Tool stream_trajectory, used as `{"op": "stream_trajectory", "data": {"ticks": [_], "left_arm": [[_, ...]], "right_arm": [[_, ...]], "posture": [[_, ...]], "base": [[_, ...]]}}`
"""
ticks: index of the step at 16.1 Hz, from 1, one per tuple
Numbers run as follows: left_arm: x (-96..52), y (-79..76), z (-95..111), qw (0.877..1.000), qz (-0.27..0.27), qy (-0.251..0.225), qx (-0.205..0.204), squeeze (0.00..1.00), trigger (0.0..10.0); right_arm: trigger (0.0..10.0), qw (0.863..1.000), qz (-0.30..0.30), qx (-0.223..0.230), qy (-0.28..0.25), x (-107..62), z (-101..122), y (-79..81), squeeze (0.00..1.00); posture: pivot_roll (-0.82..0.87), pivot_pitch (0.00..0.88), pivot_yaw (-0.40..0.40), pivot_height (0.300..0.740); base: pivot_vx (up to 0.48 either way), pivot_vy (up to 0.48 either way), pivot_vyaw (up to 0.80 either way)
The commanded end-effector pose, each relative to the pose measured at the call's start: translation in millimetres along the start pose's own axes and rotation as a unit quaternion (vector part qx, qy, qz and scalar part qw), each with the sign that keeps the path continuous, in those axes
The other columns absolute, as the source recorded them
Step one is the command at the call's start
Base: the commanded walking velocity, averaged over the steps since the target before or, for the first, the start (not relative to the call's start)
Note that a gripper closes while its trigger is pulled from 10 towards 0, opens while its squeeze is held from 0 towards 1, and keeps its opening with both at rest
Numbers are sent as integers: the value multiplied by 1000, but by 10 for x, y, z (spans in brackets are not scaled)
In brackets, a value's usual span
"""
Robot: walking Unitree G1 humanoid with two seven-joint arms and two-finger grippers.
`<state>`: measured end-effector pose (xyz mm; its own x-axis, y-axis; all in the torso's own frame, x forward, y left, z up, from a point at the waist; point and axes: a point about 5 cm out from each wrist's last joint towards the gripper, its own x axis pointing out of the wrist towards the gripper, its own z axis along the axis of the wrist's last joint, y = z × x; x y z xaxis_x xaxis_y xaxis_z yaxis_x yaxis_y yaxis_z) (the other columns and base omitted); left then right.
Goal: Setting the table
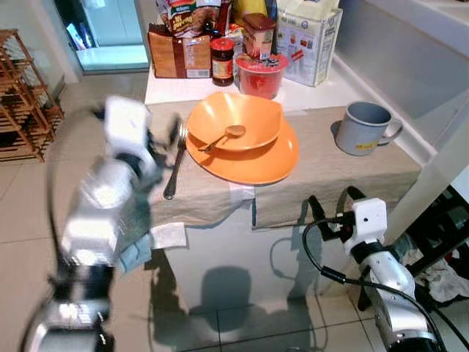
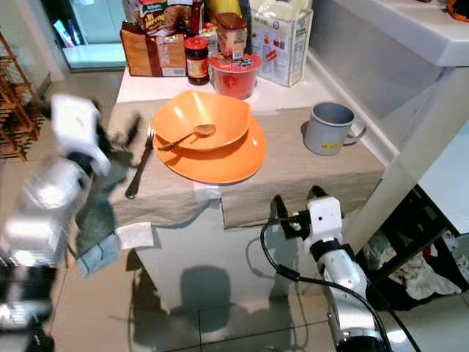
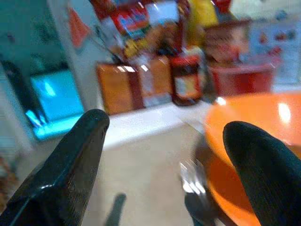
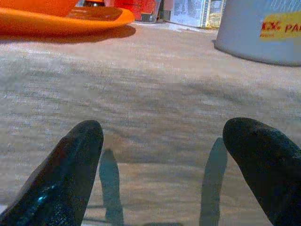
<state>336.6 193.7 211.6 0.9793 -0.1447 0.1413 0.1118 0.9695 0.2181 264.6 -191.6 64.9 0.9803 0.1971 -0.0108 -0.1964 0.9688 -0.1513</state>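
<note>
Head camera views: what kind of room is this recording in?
Most likely a home kitchen or dining corner: a small table under a beige cloth, set with an orange bowl, plate, fork and grey mug, with food packages crowded behind.

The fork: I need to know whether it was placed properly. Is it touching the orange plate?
Cannot tell. In the left eye view the fork's tines reach the orange plate's rim, but no view shows contact or gap plainly.

The left arm [image 1: 110, 198] is blurred, and the fork [image 3: 193, 176] is blurred too in the left wrist view. The packages [image 1: 220, 29] are cut by the top edge.
</note>
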Motion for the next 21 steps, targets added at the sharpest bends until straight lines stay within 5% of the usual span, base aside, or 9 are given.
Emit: {"op": "stream_trajectory", "data": {"ticks": [1, 7, 13, 21], "left_arm": [[36, 47, 25, 1000, -1, 11, 7, 0, 10000], [299, 134, 348, 994, -97, 45, 24, 0, 10000], [645, -234, 679, 974, -211, 76, -19, 0, 10000], [693, -321, 616, 947, -273, 168, -10, 0, 10000]], "right_arm": [[10000, 1000, -2, 0, -4, -2, 14, -1, 0], [10000, 1000, 0, 3, -3, -9, 10, 24, 0], [10000, 1000, -2, 4, -3, -15, 14, 53, 0], [10000, 1000, -3, 6, 2, -25, -6, 67, 0]], "posture": [[-81, 0, 44, 740], [-73, 0, 48, 740], [-83, 0, 72, 740], [-75, 0, 82, 740]], "base": [[0, 0, 0], [0, 0, 0], [0, 0, 0], [0, 0, 0]]}}
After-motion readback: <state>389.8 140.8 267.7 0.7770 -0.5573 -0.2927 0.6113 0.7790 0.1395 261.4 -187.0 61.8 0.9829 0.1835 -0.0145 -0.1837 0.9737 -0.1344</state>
